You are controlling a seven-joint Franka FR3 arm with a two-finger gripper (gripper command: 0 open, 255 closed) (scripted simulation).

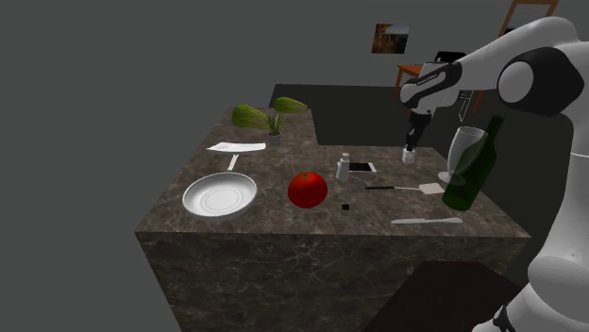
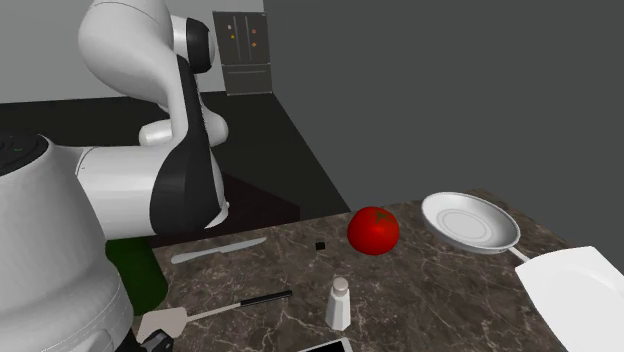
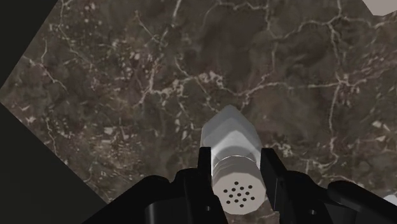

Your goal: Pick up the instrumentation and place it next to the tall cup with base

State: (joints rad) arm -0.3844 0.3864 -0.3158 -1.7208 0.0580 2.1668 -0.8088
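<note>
Claw (image 3: 236,160) clasping perforated white shaker (image 3: 230,135)

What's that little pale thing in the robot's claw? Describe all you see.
A small pale grey shaker: faceted body, round cap dotted with small holes, seen from above. The gripper clasps it at the cap between two black fingers. Below it lies the dark veined marble counter; whether it stands there or hangs above, I cannot tell.

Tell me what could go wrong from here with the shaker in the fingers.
1. The fingers clasp the shaker only near its holed cap, so it might tilt or slip out.
2. The wine glass and green bottle stand close together beside it, so setting it down there could knock one over.
</note>
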